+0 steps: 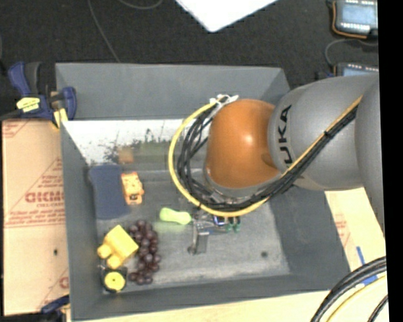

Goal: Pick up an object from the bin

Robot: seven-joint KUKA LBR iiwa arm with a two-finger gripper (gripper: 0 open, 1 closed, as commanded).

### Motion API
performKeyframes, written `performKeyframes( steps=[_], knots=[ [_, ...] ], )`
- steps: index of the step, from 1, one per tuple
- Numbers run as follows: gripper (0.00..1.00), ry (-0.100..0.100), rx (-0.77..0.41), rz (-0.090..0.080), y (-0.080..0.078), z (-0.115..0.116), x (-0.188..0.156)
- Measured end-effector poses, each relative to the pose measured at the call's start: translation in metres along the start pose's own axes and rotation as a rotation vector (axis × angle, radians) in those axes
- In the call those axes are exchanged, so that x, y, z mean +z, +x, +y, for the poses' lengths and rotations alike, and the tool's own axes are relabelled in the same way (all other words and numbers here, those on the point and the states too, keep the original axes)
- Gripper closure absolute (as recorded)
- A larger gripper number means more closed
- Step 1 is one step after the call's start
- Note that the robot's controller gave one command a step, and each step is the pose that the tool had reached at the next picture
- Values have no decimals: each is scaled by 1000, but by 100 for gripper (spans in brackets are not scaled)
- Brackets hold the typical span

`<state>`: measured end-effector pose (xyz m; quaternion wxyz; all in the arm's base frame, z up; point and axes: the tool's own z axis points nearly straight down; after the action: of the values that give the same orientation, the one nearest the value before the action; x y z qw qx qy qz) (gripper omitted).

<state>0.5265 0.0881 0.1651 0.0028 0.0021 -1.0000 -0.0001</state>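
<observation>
The fingers (199, 241) are seen low in the bin (248, 262), close to its floor and near its middle, under the orange cover (237, 146) of the wrist. Whether they are apart or together cannot be told. Nothing is seen between them.

Just beside them, at ten o'clock, a pale green piece (172, 217) lies on the floor. Whether it is touched cannot be made out. Farther out, at nine o'clock, a bunch of purple grapes (146, 250) is found. A yellow block (118, 244) is set against the far side of the grapes, and a yellow disc (114, 281) lies near the bin's seven o'clock corner. Well apart, towards ten o'clock, a blue block (107, 190) and a small orange toy (132, 188) lie side by side.

The step in hand is judged to be the reach down into the bin. No grasp is judged to have been made, and nothing is lifted. The green piece is taken as the likeliest thing to be picked, since it is nearest. For that, the fingers would need to be shifted a little towards ten o'clock until the piece is straddled. They could then be brought together on it and raised. If they are closed where they stand, only bare floor may be caught.
</observation>
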Motion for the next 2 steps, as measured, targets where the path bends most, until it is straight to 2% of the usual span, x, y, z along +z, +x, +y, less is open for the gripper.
performKeyframes(
  steps=[1,2],
  knots=[
    [0,-1,2,-8,-2,0,-5],
    [0,0,-48,-10,-16,-2,3]
  ],
)
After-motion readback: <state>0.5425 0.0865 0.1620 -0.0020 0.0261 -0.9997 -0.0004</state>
